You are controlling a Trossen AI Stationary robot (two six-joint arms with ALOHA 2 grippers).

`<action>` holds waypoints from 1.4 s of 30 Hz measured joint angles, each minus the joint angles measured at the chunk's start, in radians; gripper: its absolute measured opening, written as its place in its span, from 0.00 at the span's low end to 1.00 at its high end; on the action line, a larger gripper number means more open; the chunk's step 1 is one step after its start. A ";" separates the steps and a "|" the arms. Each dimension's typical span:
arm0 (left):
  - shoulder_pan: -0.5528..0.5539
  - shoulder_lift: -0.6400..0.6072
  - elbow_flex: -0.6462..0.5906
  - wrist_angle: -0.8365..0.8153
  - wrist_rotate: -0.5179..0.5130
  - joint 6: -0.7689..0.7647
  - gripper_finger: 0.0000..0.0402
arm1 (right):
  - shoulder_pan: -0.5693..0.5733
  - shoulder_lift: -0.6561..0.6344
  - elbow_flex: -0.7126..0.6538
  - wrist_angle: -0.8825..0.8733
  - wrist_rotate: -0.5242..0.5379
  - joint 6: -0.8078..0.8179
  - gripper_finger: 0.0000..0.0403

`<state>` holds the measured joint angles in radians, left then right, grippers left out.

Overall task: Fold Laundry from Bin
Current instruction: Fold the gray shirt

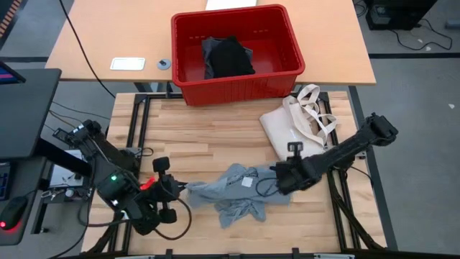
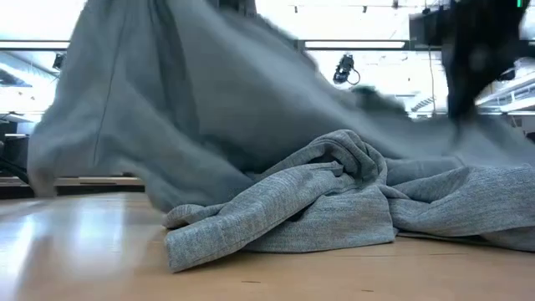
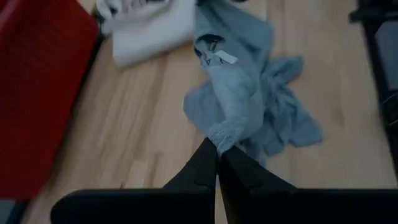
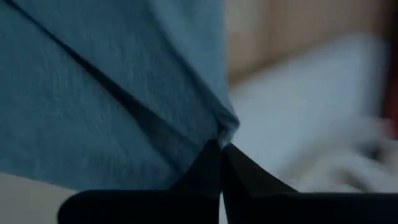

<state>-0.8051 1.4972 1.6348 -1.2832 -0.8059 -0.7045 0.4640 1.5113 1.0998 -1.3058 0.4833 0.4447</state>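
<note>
The light grey T-shirt [image 1: 237, 193] lies crumpled near the table's front edge, and its middle rests on the wood [image 2: 318, 205]. My left gripper [image 1: 185, 188] is shut on its left end. My right gripper [image 1: 275, 178] is shut on its right end. In the low view the cloth rises toward both sides. The red bin [image 1: 230, 86] stands at the far side with a black garment [image 1: 230, 56] inside. No blue plaid shirt is in view. My left gripper pinches a bunched end of the T-shirt [image 3: 222, 134] between its two fingertips. It comes slanting down from the table's left. The cloth runs from the fingers down to the heap on the table. My right gripper pinches a gathered fold of the T-shirt [image 4: 225, 127] between its fingertips, slanting down from the table's right. That end is lifted, and the cloth hangs away from the fingers in a broad sheet.
A cream tote bag [image 1: 296, 124] lies on the table's right half, between the bin and my right arm. Bare wood lies left of the tote and in front of the bin. A second, lighter table behind carries a white card [image 1: 127, 63].
</note>
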 joint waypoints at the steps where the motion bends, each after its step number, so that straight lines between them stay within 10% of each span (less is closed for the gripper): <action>1: -0.003 0.000 0.016 -0.006 -0.015 0.022 0.03 | 0.024 -0.005 0.061 -0.078 0.057 0.038 0.02; 10: 0.048 0.001 0.176 -0.214 -0.063 0.173 0.03 | 0.163 -0.047 0.496 -0.250 0.363 0.112 0.02; 17: 0.066 -0.022 0.225 -0.289 -0.341 0.209 0.03 | 0.192 -0.061 0.657 -0.261 0.629 -0.017 0.02; 26: 0.209 -0.096 0.225 -0.288 -0.731 0.426 0.03 | 0.101 -0.059 0.747 0.028 1.084 -0.621 0.02; 31: 0.348 -0.167 0.233 -0.269 -0.768 0.567 0.03 | -0.002 -0.062 0.807 0.233 1.087 -0.943 0.02; 42: 0.596 -0.335 0.233 -0.261 -0.766 0.569 0.03 | -0.338 -0.076 0.931 0.348 1.061 -0.996 0.02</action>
<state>-0.2088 1.1623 1.8679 -1.5444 -1.5715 -0.1358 0.1257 1.4353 2.0306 -0.9579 1.5445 -0.5512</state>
